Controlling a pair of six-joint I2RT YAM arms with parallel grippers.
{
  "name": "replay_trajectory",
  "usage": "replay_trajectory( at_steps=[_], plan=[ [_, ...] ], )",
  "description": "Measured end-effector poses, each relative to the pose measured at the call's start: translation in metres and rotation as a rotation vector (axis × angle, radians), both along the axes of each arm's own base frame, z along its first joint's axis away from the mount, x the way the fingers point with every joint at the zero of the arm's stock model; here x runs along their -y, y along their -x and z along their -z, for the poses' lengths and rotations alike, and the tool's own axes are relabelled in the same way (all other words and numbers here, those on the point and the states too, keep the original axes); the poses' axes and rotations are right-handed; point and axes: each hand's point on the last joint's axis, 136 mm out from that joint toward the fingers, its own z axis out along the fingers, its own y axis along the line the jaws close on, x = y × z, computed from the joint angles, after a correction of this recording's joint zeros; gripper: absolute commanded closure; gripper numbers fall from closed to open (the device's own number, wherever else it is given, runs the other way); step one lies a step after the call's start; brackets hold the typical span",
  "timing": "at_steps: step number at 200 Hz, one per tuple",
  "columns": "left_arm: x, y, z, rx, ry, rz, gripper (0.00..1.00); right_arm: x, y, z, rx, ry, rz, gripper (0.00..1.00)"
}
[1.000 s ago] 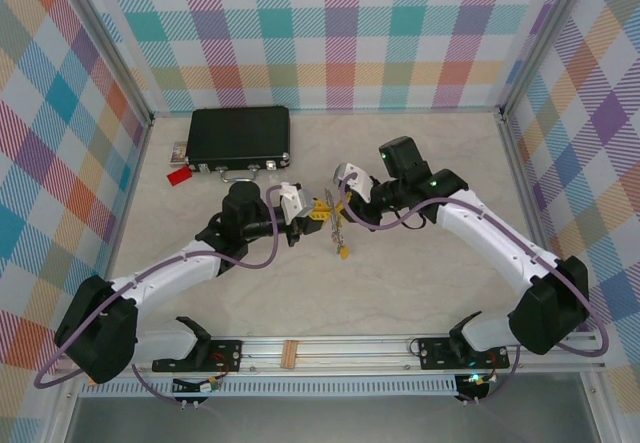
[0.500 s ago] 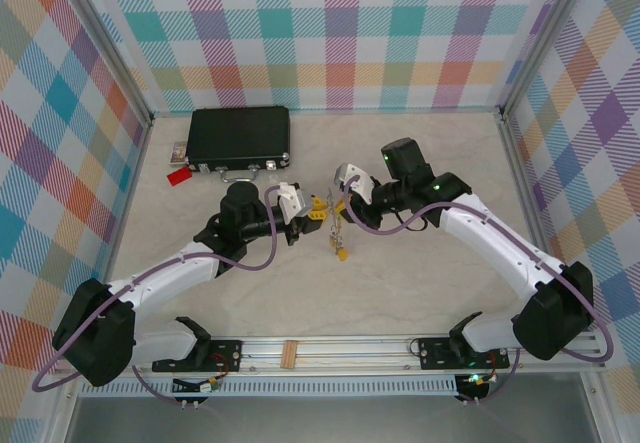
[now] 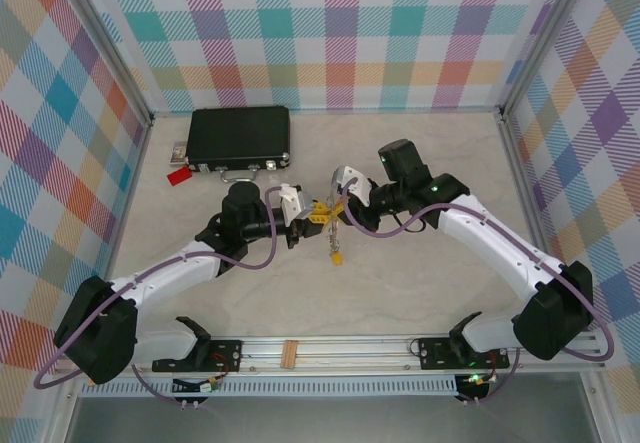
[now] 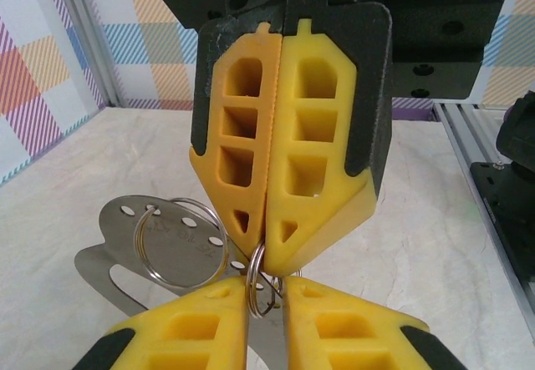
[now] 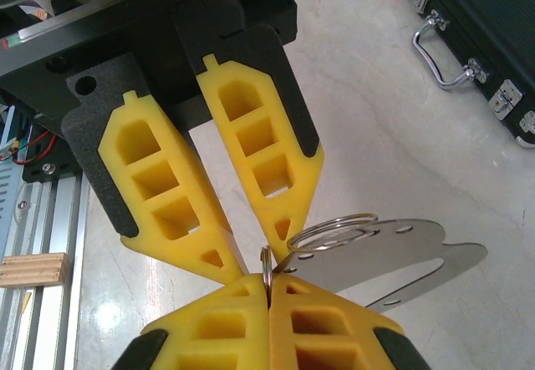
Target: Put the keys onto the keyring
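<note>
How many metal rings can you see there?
2: a larger ring lying against the holed metal plate, and a smaller ring pinched at the fingertips. Others may be hidden.

Lab test cell: plaid walls (image 3: 340,33), aluminium rail (image 3: 340,348).

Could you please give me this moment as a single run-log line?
left pincer: slightly open around keyring | right pincer: shut on same keyring | keys: bunched at the pincers
</note>
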Motion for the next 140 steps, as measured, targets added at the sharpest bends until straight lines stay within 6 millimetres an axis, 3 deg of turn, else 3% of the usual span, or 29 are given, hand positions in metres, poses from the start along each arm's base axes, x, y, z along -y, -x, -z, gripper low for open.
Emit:
replay_trajectory(
  at_steps=[50, 69, 122, 131, 140],
  plan=[
    [-0.0001, -0.0001, 0.0002, -0.017, 0.006, -0.004, 0.89, -0.0007, -0.001, 0.0022, -0.001, 0.005, 0.001, 1.0],
    [-0.0003, 0.0, 0.0011, -0.019, 0.005, -0.005, 1.0, -0.0006, -0.0011, 0.0029, -0.002, 0.007, 0.001, 1.0],
    [-0.0009, -0.0007, 0.0013, -0.023, 0.005, -0.008, 1.0, -0.0012, -0.0016, 0.0046, 0.007, 0.011, 0.003, 1.0],
    [-0.0011, -0.0009, 0.0015, -0.023, 0.005, -0.009, 1.0, -0.0014, -0.0023, 0.0047, 0.011, 0.01, 0.005, 0.83],
    [-0.001, -0.0007, 0.0013, -0.023, 0.006, -0.008, 1.0, -0.0014, -0.0036, 0.005, 0.013, 0.012, 0.012, 0.8]
  ],
)
